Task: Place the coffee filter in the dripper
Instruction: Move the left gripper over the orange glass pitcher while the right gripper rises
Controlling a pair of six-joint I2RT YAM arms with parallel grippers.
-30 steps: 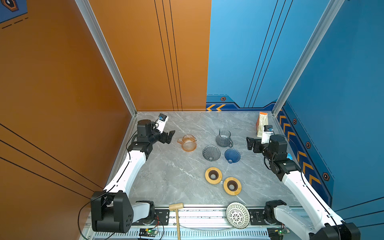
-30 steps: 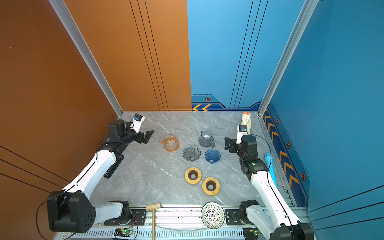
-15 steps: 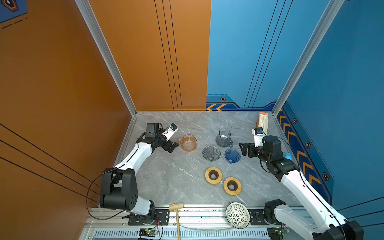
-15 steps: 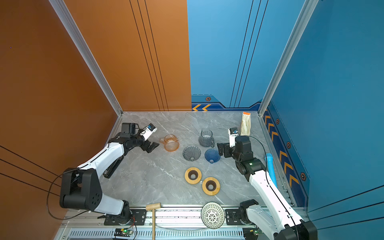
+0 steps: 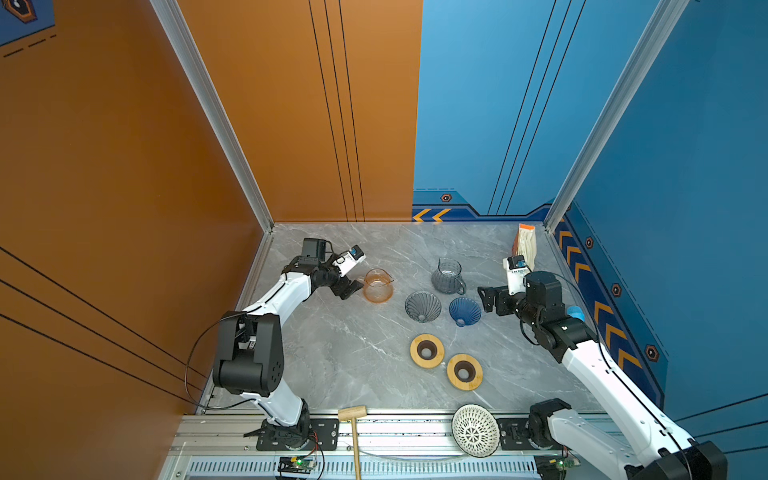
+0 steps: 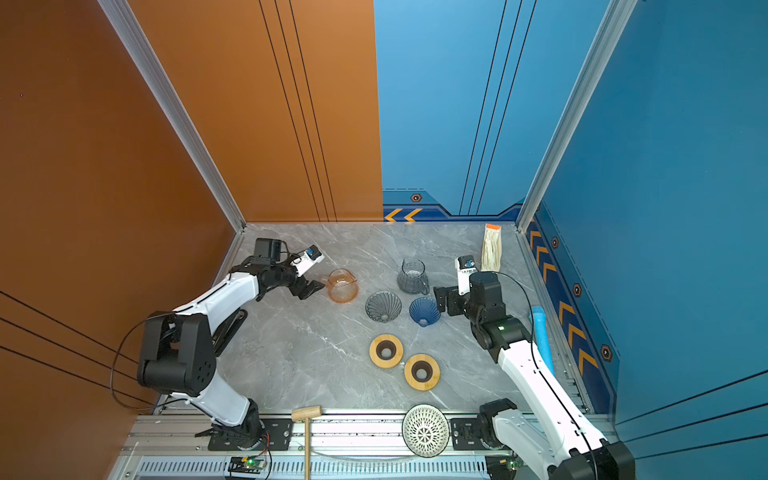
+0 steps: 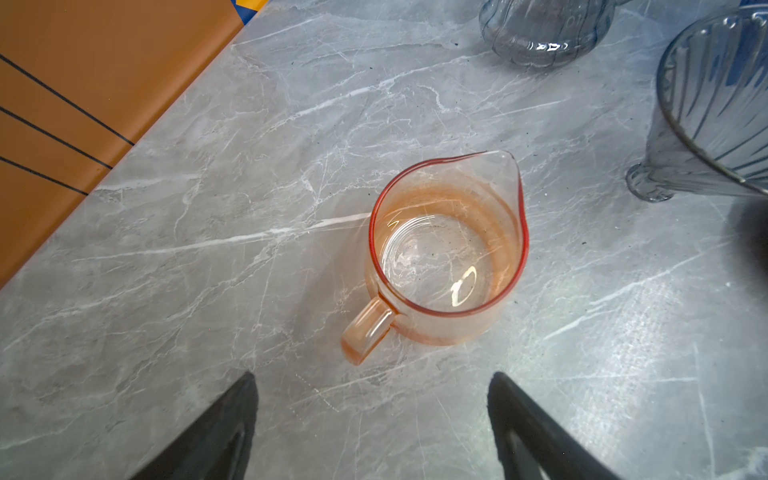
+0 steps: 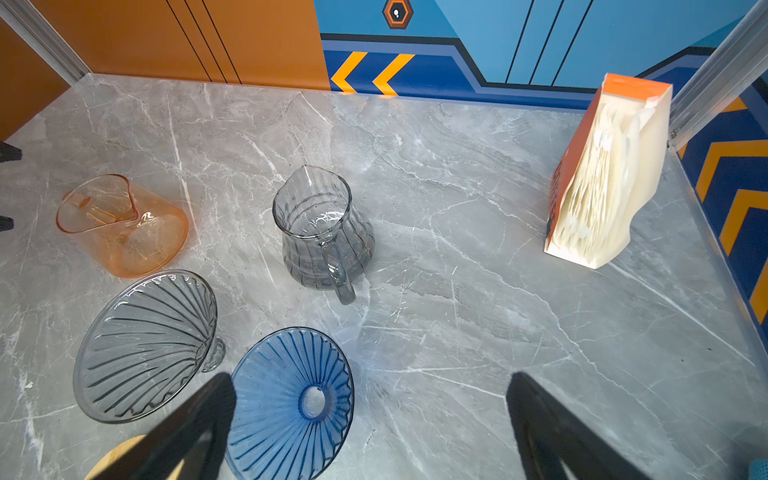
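Pale paper coffee filters stand in an orange pack (image 5: 525, 245) (image 8: 602, 187) at the table's back right corner. Two glass drippers lie tipped on their sides mid-table: a grey dripper (image 5: 423, 306) (image 8: 145, 345) and a blue dripper (image 5: 464, 311) (image 8: 291, 407). My right gripper (image 5: 487, 300) (image 8: 370, 377) is open and empty just right of the blue dripper, held well above the table. My left gripper (image 5: 353, 286) (image 7: 372, 378) is open and empty, close to the handle of an orange glass pitcher (image 5: 377, 286) (image 7: 444, 249).
A grey glass pitcher (image 5: 446, 276) (image 8: 320, 232) stands behind the drippers. Two wooden rings (image 5: 427, 351) (image 5: 464, 372) lie toward the front. A white mesh bowl (image 5: 475, 430) and wooden mallet (image 5: 353, 432) rest on the front rail. A blue cylinder (image 6: 542, 332) lies along the right wall.
The left gripper has swung from the back left corner toward the orange pitcher. The right gripper has moved left, toward the blue dripper. Nothing was picked up.
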